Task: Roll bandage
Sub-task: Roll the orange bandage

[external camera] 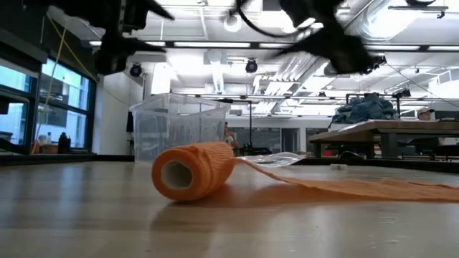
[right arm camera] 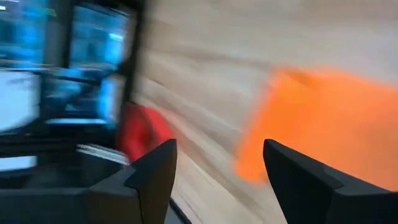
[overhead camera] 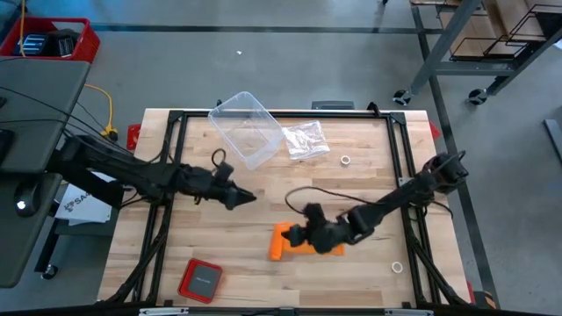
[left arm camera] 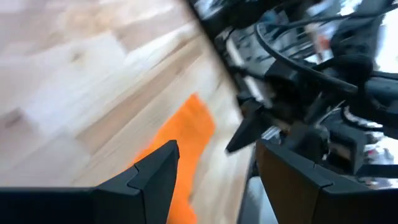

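The orange bandage (overhead camera: pixel 299 243) lies on the wooden table toward its near edge. Its left end is wound into a roll (external camera: pixel 193 170) that rests on its side. The flat strip (external camera: pixel 344 188) runs from the roll toward the table's right. My right gripper (overhead camera: pixel 305 233) hovers open well above the strip beside the roll, and the bandage (right arm camera: pixel 317 124) shows beyond its fingers in the right wrist view. My left gripper (overhead camera: pixel 250 198) is open and empty, left of and farther back than the roll. The bandage (left arm camera: pixel 186 137) lies ahead of it in the left wrist view.
A clear plastic tub (overhead camera: pixel 248 127) and a crinkled clear bag (overhead camera: pixel 306 140) stand at the far side. A red square case (overhead camera: pixel 200 281) lies near the front left corner. Small white rings lie at the back right (overhead camera: pixel 346 161) and the front right (overhead camera: pixel 397 267).
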Robot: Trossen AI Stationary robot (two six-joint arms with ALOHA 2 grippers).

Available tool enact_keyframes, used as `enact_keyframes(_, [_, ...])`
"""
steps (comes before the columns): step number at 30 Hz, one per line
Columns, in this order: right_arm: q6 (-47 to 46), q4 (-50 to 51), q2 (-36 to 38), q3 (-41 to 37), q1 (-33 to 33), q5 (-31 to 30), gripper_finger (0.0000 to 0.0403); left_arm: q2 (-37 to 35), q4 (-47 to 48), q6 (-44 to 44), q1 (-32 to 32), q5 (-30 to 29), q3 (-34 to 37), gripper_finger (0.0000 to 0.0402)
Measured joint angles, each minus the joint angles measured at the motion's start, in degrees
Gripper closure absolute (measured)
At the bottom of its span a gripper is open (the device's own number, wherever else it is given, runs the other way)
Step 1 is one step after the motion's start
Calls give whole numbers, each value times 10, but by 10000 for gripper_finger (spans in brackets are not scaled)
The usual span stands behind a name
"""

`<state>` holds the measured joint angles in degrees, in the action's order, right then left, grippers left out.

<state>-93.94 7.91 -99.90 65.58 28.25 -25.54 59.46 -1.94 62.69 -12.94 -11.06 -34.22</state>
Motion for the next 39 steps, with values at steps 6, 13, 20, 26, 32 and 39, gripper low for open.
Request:
enact_keyframes(6, [-194, 139, -32, 0, 39, 39, 175, 76, 0, 66, -56, -30, 0, 190])
enact_keyframes(13, [-241, 203, -59, 0, 37, 59, 273, 201, -191, 134, -85, -15, 0, 190])
enact_keyframes(20, [-176, 266, -70, -3, 16, 127, 397, 321, -205, 117, -90, 52, -99, 201])
enact_keyframes(26, [-140, 283, -71, -9, 9, 170, 402, 392, -51, 81, -95, 75, -206, 322])
enact_keyframes(32, [-139, 283, -71, -9, 9, 170, 403, 402, 36, 89, -108, 33, -226, 398])
enact_keyframes(39, [-110, 242, -87, -9, 5, 168, 403, 405, 17, 42, -105, 0, -226, 401])
